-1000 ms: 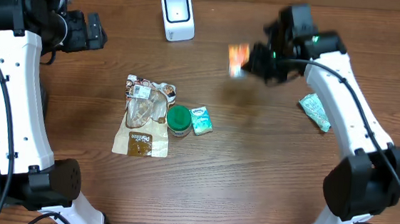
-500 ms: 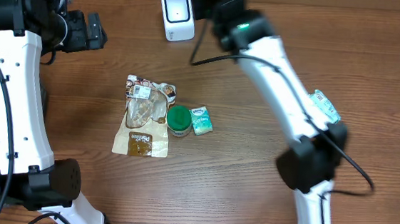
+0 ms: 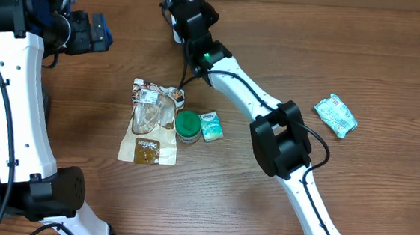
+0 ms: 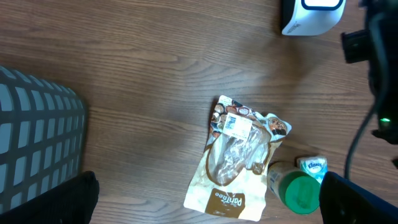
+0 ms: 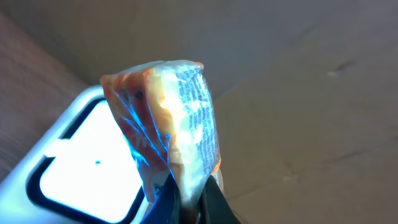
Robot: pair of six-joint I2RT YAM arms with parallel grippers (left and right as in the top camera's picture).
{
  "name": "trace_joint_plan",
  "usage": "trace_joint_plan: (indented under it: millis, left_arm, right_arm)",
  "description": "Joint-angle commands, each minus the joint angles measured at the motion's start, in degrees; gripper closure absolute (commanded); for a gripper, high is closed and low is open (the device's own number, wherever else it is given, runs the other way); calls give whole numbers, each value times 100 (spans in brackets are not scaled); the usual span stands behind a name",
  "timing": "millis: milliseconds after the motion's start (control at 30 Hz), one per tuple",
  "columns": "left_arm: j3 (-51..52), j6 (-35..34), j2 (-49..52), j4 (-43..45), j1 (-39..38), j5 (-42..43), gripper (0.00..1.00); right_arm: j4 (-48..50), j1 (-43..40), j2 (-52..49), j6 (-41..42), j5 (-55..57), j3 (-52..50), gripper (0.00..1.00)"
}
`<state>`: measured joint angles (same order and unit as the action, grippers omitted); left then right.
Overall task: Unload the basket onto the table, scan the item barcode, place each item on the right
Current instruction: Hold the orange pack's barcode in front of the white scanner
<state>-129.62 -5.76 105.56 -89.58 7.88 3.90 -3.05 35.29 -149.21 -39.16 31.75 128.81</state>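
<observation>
A dark brown wooden worktop (image 3: 263, 204) fills the scene, its grain running side to side in long plank-like bands with a soft, even sheen. Behind its far edge stands a plain tan panel (image 5: 311, 74) crossed by a faint crease. Off the left side lies a grey gridded surface (image 4: 31, 143).

- Left arm (image 3: 9, 94) stood upright at far left; left gripper (image 3: 96, 33) gaped wide.
- Right arm (image 3: 250, 90) reached to far centre; right gripper (image 5: 186, 190) was pinched on packet (image 5: 168, 118).

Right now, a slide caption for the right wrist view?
Right fingers hold an orange packet up to the white barcode scanner.
</observation>
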Motion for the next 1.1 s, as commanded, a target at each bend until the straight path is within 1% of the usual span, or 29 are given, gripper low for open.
trace_joint_plan:
  millis: [0,500,567,633,733,933,1067]
  left_arm:
    - [15,66,24,4,-2,17,0]
    - [15,66,28,4,-2,17,1]
    - [15,66,28,4,-2,17,0]
    - [15,66,28,4,-2,17,0]
    - [15,66,28,4,-2,17,0]
    - [15,63,28,4,-2,17,1]
    - [15,66,31,4,-2,17,0]
  right_arm:
    - [79,-31,2,-439,-146,-17,96]
    - [-20,-26,2,-391,-225,-17,96]
    - [-22,-26,33,-177,-243,-15,96]
    - [-26,-28,107,243,-273,-15,96]
    - [-293,-72,354,662,-586,-15,96]
    - [-1165,-254,1215,1593,-1248,-15,96]
    - [-2122,-404,1945,2328,-1971,-15,96]
